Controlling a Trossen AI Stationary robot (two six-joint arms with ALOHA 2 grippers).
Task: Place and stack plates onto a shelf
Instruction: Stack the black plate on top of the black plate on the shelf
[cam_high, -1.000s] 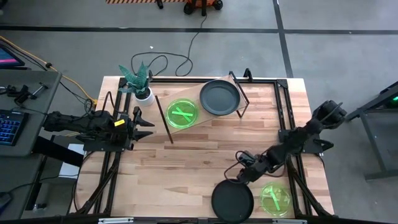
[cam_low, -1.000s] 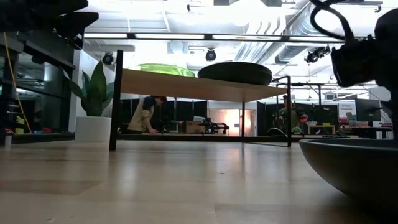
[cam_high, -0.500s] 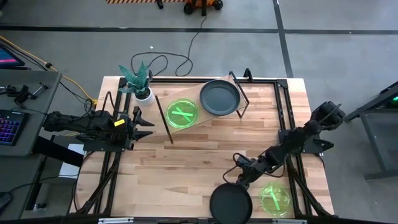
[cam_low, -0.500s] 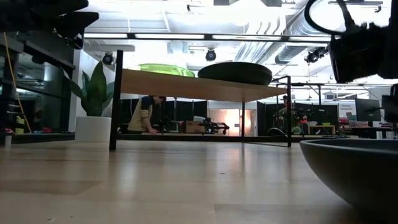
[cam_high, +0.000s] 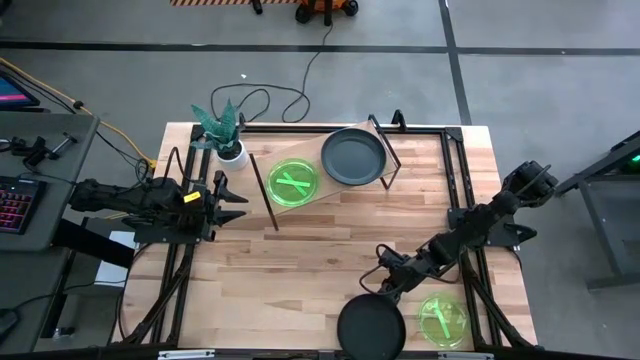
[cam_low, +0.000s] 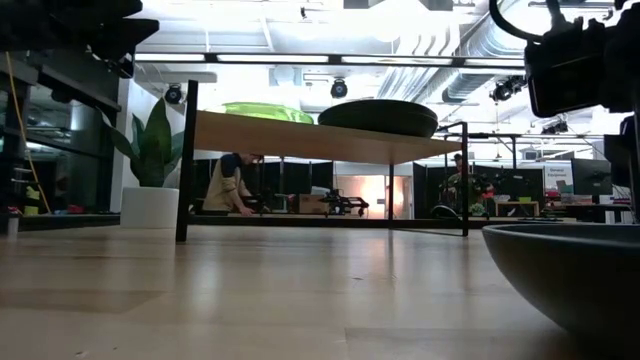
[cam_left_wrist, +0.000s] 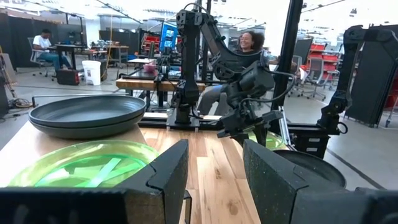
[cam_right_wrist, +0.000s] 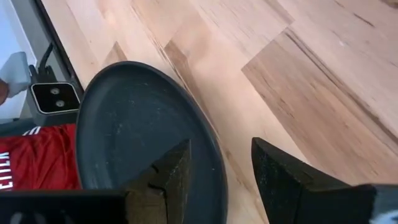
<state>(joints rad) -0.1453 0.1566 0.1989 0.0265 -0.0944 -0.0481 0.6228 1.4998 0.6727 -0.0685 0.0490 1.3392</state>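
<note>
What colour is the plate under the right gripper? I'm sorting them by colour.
Matte dark grey plate, clearest in the right wrist view.

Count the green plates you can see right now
2: one green plate on the shelf beside a dark plate; another green plate on the tabletop's near right corner. More could be stacked unseen.

From overhead I see the near dark grey plate (cam_high: 371, 327) cut off by the picture's bottom edge. In my low view its rim (cam_low: 570, 270) runs off the right edge, and the right arm shows only as a dark cropped mass.
</note>
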